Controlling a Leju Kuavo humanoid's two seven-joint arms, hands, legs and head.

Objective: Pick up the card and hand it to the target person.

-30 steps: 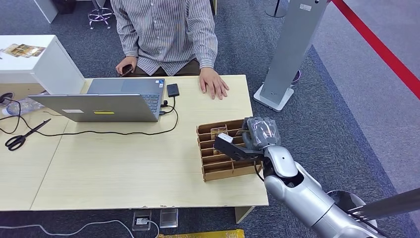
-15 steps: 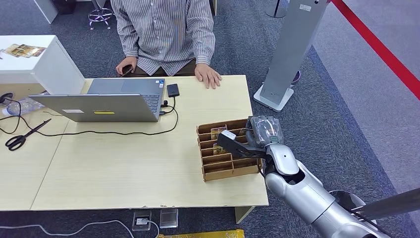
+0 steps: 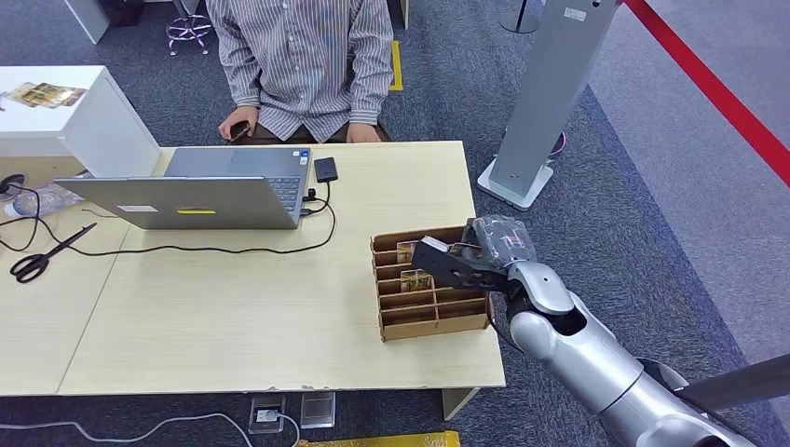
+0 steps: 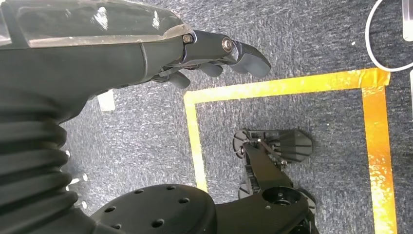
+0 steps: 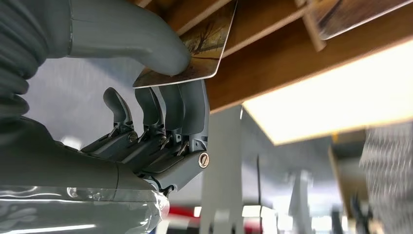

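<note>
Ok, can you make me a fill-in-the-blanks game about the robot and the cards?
1. The right robot hand pinches a ____ between thumb and fingers.
2. The cards stand in a brown ____ rack on the table.
3. The open laptop sits in front of a person in a ____ shirt.

Missing words: card; cardboard; striped

The card [image 5: 195, 51] looks glossy, a printed picture on smooth stock. The rack [image 3: 429, 312] is brown corrugated cardboard, matt. The table [image 3: 233, 317] is pale wood-grain laminate, smooth. The right hand [image 5: 160, 117] is grey matt plastic; its arm [image 3: 578, 349] is shiny silver metal. The floor [image 3: 652, 186] is rough grey carpet.
</note>
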